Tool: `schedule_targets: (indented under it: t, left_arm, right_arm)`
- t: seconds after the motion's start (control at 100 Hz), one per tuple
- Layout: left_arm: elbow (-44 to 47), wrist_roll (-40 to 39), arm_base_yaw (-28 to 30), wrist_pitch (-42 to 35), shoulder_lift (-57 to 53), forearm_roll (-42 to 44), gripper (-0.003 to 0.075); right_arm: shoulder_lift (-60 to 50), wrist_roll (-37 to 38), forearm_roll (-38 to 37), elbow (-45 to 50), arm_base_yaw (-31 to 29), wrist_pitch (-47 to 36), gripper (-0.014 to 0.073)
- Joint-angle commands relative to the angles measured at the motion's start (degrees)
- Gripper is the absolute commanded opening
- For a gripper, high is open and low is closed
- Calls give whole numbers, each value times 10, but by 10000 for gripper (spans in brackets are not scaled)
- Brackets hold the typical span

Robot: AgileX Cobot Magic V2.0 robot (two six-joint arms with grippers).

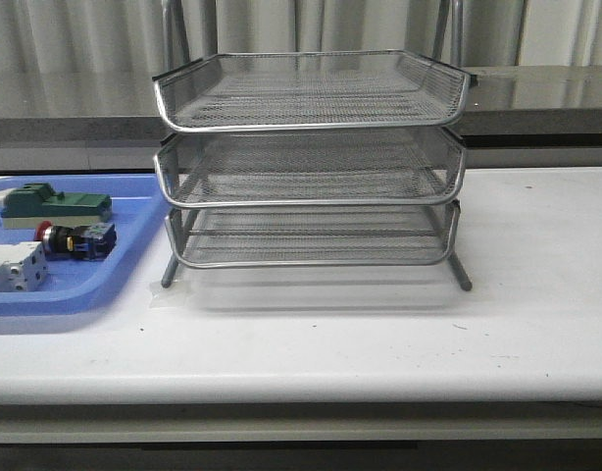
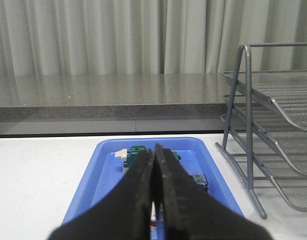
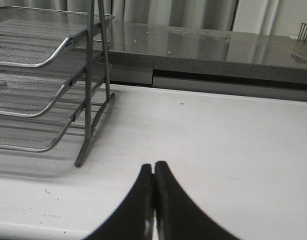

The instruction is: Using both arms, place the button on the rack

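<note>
The button (image 1: 74, 238) lies on its side in the blue tray (image 1: 134, 196), red head to the left, left of the rack. The silver three-tier mesh rack (image 1: 311, 126) stands mid-table, its tiers bare. Neither arm shows in the front view. In the left wrist view my left gripper (image 2: 154, 149) is shut with nothing in it, above the tray's near end. Its fingers hide most of the button, and only the rear block (image 2: 198, 181) and part of the button's blue body show. My right gripper (image 3: 154, 165) is shut and empty over bare table, to the right of the rack (image 3: 43, 60).
A green block (image 1: 56, 204) sits at the back of the tray and a white block (image 1: 15, 267) at its front. The rack's leg (image 2: 251, 150) stands just right of the tray. A grey counter ledge (image 1: 536, 88) runs behind the table.
</note>
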Motion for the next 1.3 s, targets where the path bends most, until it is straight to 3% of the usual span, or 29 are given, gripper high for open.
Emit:
schedule_targets:
  t: [0.0,0.19,0.32,0.56,0.98,1.29]
  left_arm:
    - [20,-5,1,-45,-19,-3,-20]
    - [20,-5,1,-45,-19,-3,-20]
    - [20,-5,1,-45,-19,-3,-20]
    - [20,-5,1,-45,-19,-3,-20]
    - [20,-5,1,-45,-19,-3,-20]
    - [20,-5,1,-45,-19,-3,-20]
  right_arm:
    - [-9,-4,0,1,-4,-49,-57]
    - [-9,-4,3,-4,-4,-97,-57]
    - [-6,-4,3,-36,-4,-83,-57]
    - [53,-4,4,-153,-4,18,-57]
    - [309,-4,70,-391,-4,265,-57]
    - [433,-4,185,-423,-4,274,-57]
